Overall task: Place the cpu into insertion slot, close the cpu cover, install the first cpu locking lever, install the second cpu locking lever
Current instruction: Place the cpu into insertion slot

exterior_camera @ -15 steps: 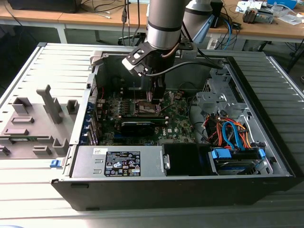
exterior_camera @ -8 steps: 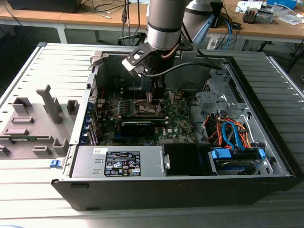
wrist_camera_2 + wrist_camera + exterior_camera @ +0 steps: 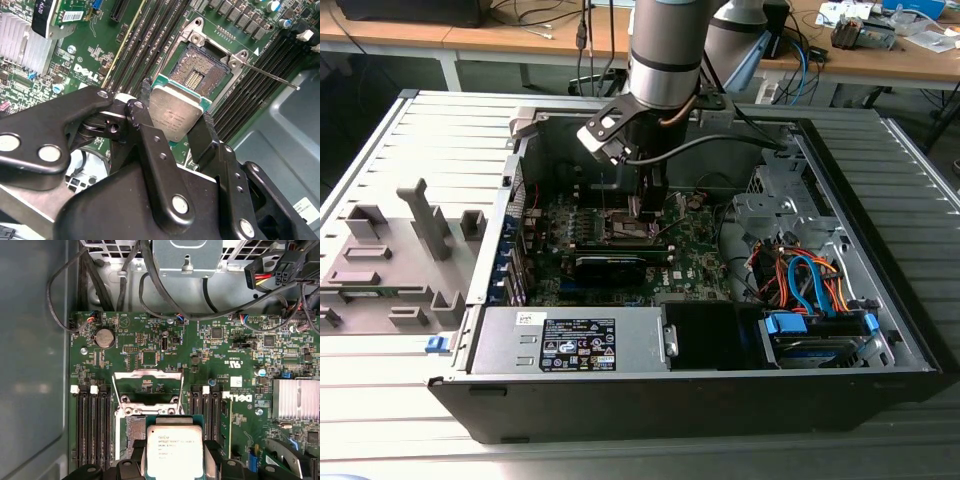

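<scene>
Grey slatted surface (image 3: 450, 130) carries the open case (image 3: 620, 400); inside, my end effector (image 3: 175, 112) is clamped on the cpu (image 3: 175, 119), just over the slot (image 3: 200, 75), cover (image 3: 130, 374) raised open.

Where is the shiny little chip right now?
In both wrist views the cpu is held by the gripper, partly over the open insertion slot.

A grey ribbed tabletop (image 3: 380, 420) in front, light wooden desks (image 3: 420, 38) along the back.
</scene>
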Action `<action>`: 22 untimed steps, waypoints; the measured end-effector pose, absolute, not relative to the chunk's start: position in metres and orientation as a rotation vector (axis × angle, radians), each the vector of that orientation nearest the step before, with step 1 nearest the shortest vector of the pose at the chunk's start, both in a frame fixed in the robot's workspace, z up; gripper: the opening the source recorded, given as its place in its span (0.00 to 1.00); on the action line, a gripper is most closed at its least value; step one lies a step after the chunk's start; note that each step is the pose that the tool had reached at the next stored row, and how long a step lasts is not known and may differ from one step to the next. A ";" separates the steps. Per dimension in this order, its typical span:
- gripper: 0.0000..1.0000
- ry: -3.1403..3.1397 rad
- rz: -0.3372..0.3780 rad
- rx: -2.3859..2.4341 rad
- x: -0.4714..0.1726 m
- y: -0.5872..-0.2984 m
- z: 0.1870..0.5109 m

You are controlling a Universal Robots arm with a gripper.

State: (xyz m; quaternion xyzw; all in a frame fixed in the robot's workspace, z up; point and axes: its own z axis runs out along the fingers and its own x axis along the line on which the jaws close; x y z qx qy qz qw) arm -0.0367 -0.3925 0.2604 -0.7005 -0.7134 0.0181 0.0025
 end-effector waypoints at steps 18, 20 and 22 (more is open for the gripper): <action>0.55 -2.238 0.057 -2.197 -0.037 -0.393 0.256; 0.55 -2.238 0.057 -2.197 -0.037 -0.393 0.256; 0.55 -2.238 0.057 -2.197 -0.037 -0.393 0.255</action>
